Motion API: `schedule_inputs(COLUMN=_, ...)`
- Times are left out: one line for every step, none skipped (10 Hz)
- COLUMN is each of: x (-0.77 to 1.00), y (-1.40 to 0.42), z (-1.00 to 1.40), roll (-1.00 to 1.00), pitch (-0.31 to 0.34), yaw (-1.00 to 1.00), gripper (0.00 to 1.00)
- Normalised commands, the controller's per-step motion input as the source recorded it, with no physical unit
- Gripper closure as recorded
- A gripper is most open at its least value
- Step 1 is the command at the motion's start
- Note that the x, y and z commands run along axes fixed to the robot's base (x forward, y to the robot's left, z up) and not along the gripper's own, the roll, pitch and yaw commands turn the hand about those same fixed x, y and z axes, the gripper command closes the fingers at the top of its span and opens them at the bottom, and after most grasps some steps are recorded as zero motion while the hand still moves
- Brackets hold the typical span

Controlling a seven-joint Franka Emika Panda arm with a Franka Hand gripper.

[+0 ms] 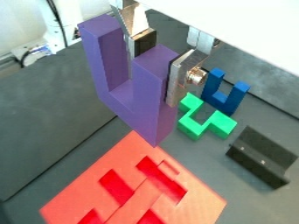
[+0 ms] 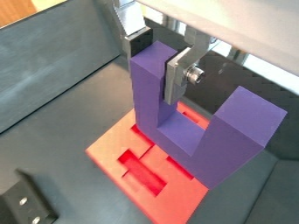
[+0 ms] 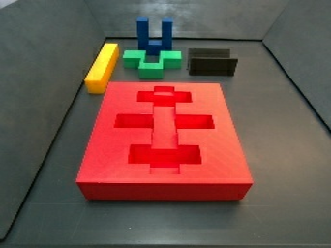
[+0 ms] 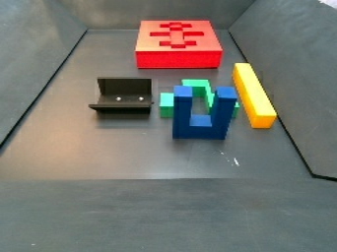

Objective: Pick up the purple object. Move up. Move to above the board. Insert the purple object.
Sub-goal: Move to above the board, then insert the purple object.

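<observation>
My gripper [image 2: 176, 77] hangs above the board [image 2: 114, 150], out of both side views. My jaws clamp one arm of the purple object [image 2: 216, 131].

Claw [image 2: 158, 72] seen in both wrist views, silver fingers [image 1: 181, 77] clamped on purple object [image 1: 131, 83]

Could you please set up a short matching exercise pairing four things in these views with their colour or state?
Things:
1. purple object
2. board
3. long bar
4. fixture

Descriptions:
A. yellow, lying on the floor
B. red, with recesses in its top
C. dark L-shaped bracket
D. clamped in the gripper above the board

Pairs: 1-D, 2-B, 3-A, 4-C
</observation>
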Motion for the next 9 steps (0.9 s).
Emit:
schedule_inputs(x=0.1, y=-0.3, z=0.08, roll=0.01, pitch=0.139, yaw=-0.01, gripper=1.0)
schedule_inputs(x=0.07, y=-0.18, z=0.06, roll=0.03, pitch=0.111, yaw=0.0, gripper=1.0)
schedule_inputs(x=0.0, y=0.0, z=-0.02, roll=0.0, pitch=0.0, yaw=0.0, gripper=1.0)
schedule_inputs(x=0.0, y=-0.07, z=-0.09, roll=0.0, pitch=-0.014, yaw=0.0, gripper=1.0)
schedule_inputs(x=0.04, y=-0.15, z=-0.11, roll=0.0, pitch=-0.013, yaw=0.0, gripper=1.0)
schedule_inputs(x=0.07, y=-0.16, z=-0.13, roll=0.0, pitch=-0.031, yaw=0.0, gripper=1.0)
schedule_inputs(x=0.21, y=-0.22, z=-0.13, roll=0.0, pitch=-0.034, yaw=0.0, gripper=1.0)
schedule_inputs(x=0.25, y=-0.24, z=-0.14, roll=0.0, pitch=-0.04, yaw=0.0, gripper=1.0)
schedule_inputs(x=0.4, y=-0.33, z=-0.22, roll=0.0, pitch=-0.064, yaw=0.0, gripper=1.0)
